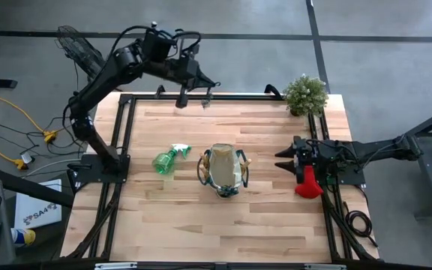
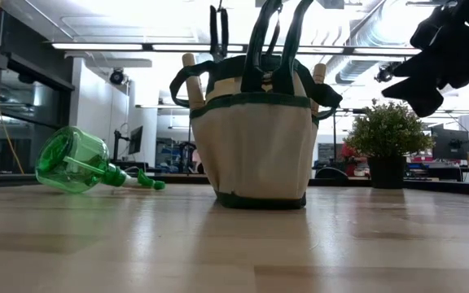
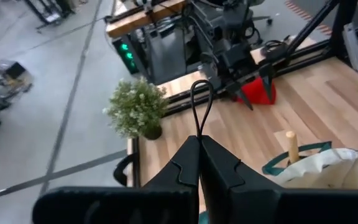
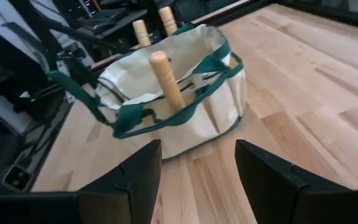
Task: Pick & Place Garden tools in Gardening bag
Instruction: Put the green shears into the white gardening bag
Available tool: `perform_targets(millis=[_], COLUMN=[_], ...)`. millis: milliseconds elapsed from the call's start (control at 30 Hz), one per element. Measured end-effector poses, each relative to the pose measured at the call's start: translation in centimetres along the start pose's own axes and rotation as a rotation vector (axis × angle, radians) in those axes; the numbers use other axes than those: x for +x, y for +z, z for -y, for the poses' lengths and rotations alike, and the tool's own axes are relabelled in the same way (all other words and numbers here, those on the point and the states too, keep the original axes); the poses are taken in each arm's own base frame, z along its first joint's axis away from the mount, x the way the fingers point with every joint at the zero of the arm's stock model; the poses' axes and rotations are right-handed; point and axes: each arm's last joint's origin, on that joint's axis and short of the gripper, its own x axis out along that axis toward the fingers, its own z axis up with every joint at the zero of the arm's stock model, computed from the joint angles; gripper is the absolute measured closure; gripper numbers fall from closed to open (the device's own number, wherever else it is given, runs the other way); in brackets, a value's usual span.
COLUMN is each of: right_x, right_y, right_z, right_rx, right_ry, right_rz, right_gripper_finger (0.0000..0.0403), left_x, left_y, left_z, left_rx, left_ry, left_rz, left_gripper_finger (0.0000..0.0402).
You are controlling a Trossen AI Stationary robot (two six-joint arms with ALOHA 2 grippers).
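— Standing here, what's nearest on the tabletop [image 1: 201, 217]?

— The gardening bag [image 1: 223, 172], mid-table, wooden handles [image 4: 166, 78] poking out. The green spray bottle [image 1: 168, 160] lies on its side just left of it, likely next.

— And the arms?

— The right claw [image 1: 285, 160] hangs wide and empty, right of the bag, above the red glove [image 1: 307, 184]. The left claw [image 1: 193, 101], far side, is pinched closed on a dark cord loop. A potted plant [image 1: 305, 94] stands far right, clear of everything.
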Motion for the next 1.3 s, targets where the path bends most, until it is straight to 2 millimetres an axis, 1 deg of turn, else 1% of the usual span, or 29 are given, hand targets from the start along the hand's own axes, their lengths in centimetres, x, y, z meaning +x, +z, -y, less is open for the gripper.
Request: perform_targets(millis=[133,367,500,600,800,1167,1300], right_x=[0.0,0.0,0.0,0.0,0.0,0.0,0.0], right_y=[0.0,0.0,0.0,0.0,0.0,0.0,0.0], right_z=[0.0,0.0,0.0,0.0,0.0,0.0,0.0], right_rx=[0.000,0.000,0.000,0.000,-0.001,-0.001,-0.001], right_ry=[0.013,0.014,0.013,0.013,0.013,0.010,0.009], right_rz=[-0.006,-0.006,-0.006,-0.006,-0.006,-0.005,-0.004], right_gripper_finger=[0.0206,0.0206,0.0206,0.0206,0.0206,0.0206,0.0206], left_x=[1.6,4.0,4.5,4.9,5.5,9.2,9.6], left_y=[-0.8,-1.8,-2.2,-2.2,-2.7,-5.2,-5.6], left_z=[-0.8,-0.9,-0.8,-1.0,-1.3,-1.7,-1.5], left_rx=[0.000,0.010,0.039,0.070,0.054,-0.004,-0.058], left_ry=[-0.052,-0.173,-0.243,-0.249,-0.264,-0.366,-0.441], left_rz=[0.016,0.040,0.062,0.073,0.079,0.041,0.054], left_gripper_finger=[0.0401,0.0401,0.0401,0.0401,0.0401,0.0401,0.0401])
